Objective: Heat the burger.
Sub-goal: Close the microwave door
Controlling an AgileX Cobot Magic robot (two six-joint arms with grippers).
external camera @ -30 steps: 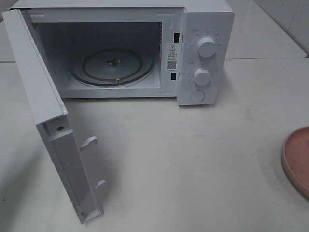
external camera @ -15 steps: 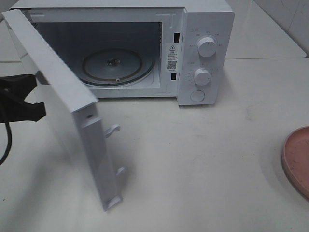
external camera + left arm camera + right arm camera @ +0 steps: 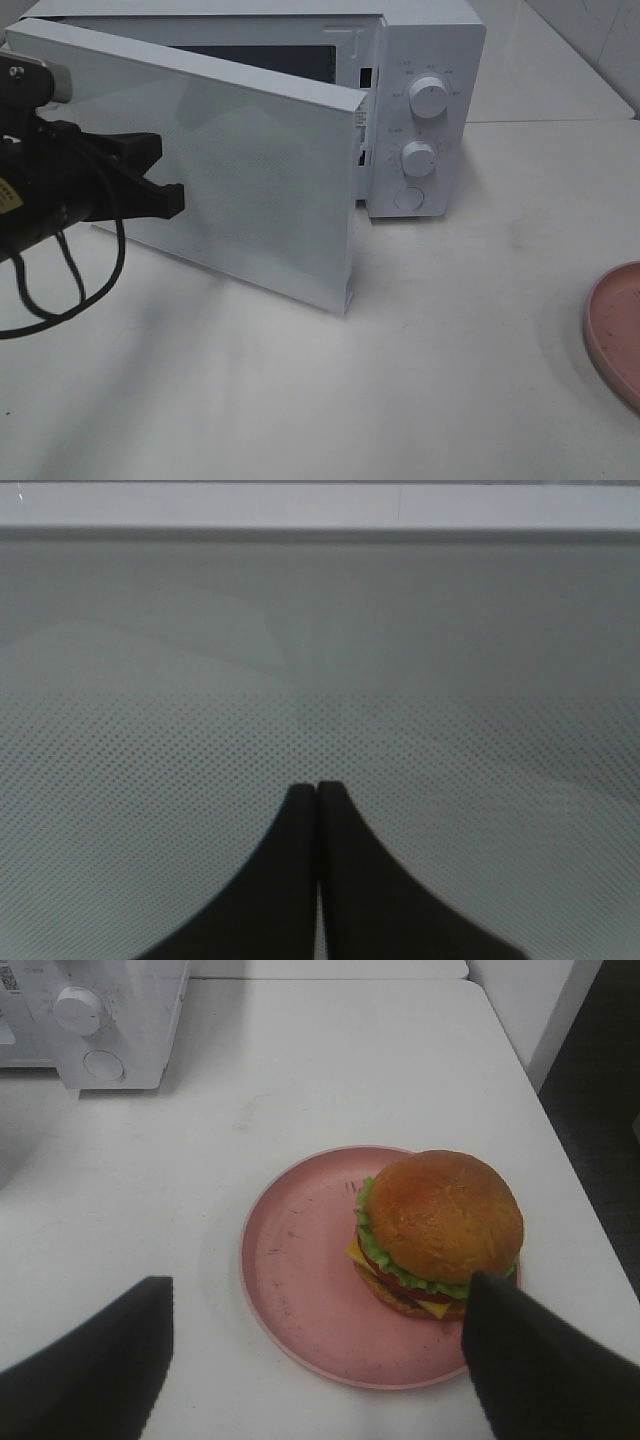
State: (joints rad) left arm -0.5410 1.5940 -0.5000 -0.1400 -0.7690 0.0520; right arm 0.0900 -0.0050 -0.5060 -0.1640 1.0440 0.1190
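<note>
The burger [image 3: 440, 1230], with a glossy brown bun, lettuce and cheese, sits on the right part of a round pink plate [image 3: 300, 1280] in the right wrist view. My right gripper [image 3: 315, 1290] hovers open above the plate, one finger on each side and nothing between them. The exterior view shows only the plate's edge [image 3: 615, 330] at the far right, with the burger out of frame. My left gripper [image 3: 172, 175] is shut, its tips [image 3: 318, 785] against the outer face of the white microwave door [image 3: 250, 170]. The door stands half closed and hides the cavity.
The white microwave [image 3: 425, 110] stands at the back of the white table [image 3: 450, 350], its two knobs and button on the right panel. The table's right edge drops off just beyond the plate [image 3: 570, 1160]. A black cable hangs from the left arm [image 3: 60, 270].
The microwave door has swung from wide open to half closed. My left gripper came in from the left and now presses on the door's outer face. The right arm has not moved.
</note>
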